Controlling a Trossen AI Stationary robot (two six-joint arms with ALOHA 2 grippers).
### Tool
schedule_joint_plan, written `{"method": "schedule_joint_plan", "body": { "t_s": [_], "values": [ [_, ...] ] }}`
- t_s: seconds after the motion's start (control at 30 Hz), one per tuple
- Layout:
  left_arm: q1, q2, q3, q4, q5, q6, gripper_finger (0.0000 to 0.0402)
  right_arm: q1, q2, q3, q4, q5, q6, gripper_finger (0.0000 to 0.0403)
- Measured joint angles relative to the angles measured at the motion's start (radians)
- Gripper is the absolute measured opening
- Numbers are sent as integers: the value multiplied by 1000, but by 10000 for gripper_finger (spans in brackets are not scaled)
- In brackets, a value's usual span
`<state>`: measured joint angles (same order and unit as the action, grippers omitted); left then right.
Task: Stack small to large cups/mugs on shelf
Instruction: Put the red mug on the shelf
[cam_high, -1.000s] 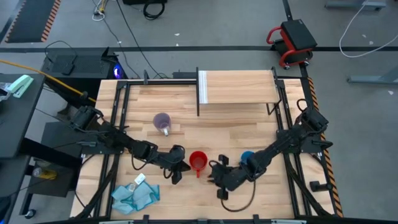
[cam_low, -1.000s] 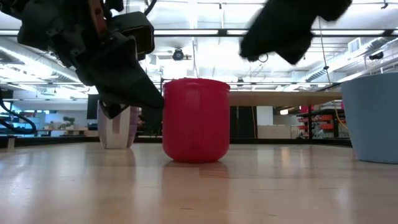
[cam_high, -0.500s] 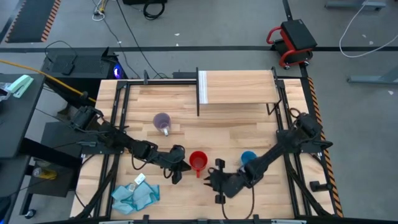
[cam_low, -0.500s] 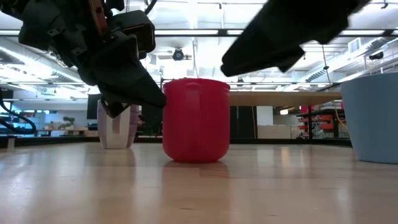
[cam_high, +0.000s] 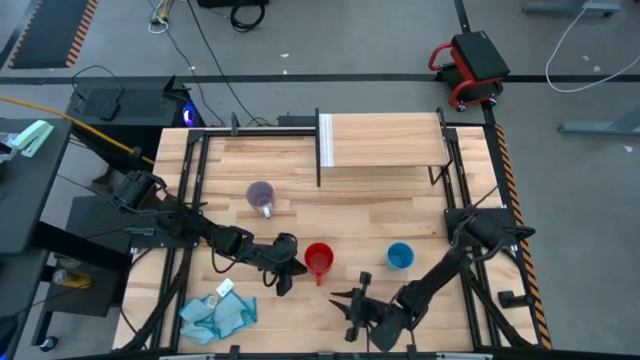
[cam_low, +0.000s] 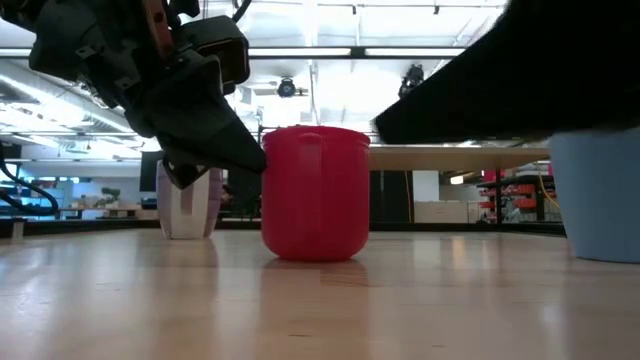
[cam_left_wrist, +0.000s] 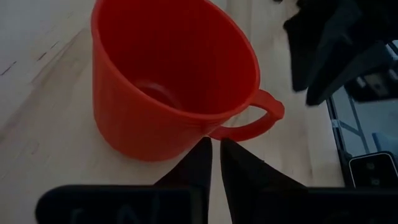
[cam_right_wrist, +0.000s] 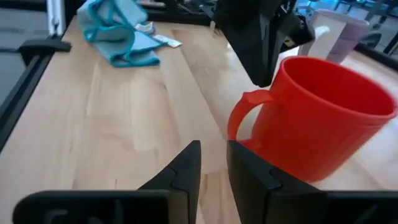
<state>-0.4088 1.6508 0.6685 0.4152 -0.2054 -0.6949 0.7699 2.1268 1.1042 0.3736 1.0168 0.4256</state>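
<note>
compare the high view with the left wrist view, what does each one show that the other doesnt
Only the high view shows the shelf, the purple-grey mug, the light-blue cup and the teal cloth. Only the left wrist view shows up close the red mug's empty inside and its handle just ahead of the nearly closed left gripper. Both show the red mug, the left gripper and bare wooden tabletop.
</note>
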Motion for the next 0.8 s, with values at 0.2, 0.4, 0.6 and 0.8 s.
{"method": "schedule_joint_plan", "body": {
  "t_s": [0.2,0.4,0.6,0.8],
  "values": [
    [0,0,0,-1,0,1,43,-29,45,0,55,32,23,89],
    [0,0,0,-2,0,2,45,-56,68,0,119,45,22,89],
    [0,0,0,-2,0,3,45,-89,69,0,125,12,42,90],
    [0,0,0,-2,0,3,44,-107,67,0,137,-22,43,90]
  ]
}}
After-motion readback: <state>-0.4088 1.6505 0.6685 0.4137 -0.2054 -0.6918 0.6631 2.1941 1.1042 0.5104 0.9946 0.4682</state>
